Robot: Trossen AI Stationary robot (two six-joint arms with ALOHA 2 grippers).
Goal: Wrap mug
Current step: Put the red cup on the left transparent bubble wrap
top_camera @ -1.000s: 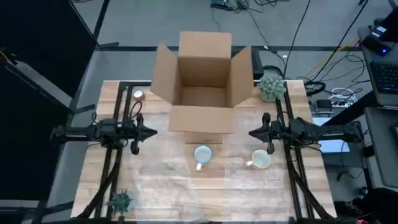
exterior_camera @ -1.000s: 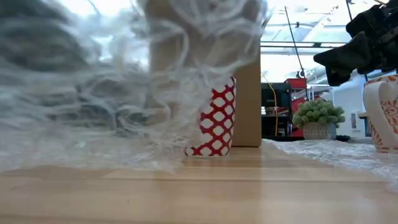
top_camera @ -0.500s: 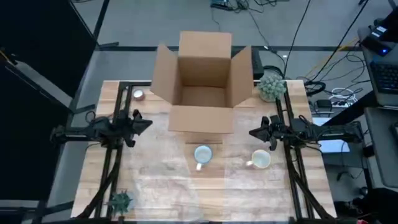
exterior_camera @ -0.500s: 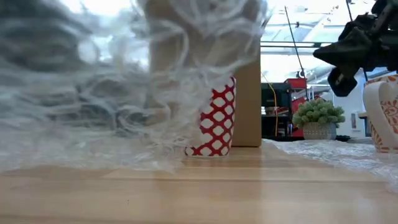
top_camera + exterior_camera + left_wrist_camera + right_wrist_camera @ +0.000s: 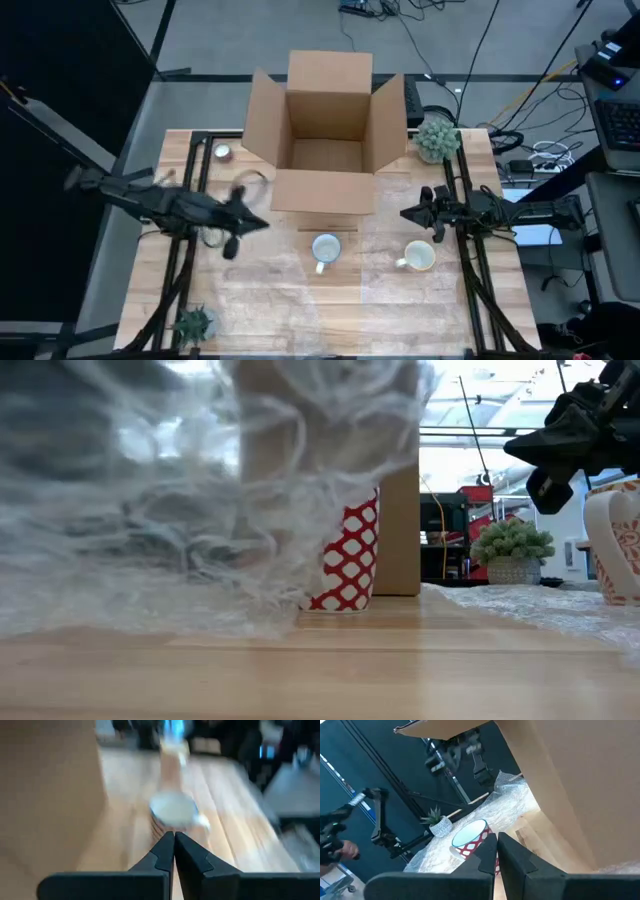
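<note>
- Two mugs stand on the wooden table: the red-and-white patterned mug near the middle and a second mug to its right, on a sheet of bubble wrap.
- Left gripper, fingers pressed together and holding nothing, hangs left of the patterned mug, apart from it.
- Right gripper, likewise closed and empty, hovers just behind the second mug.
- Behind both mugs stands an open cardboard box, with a small potted plant beside its right flap.
</note>
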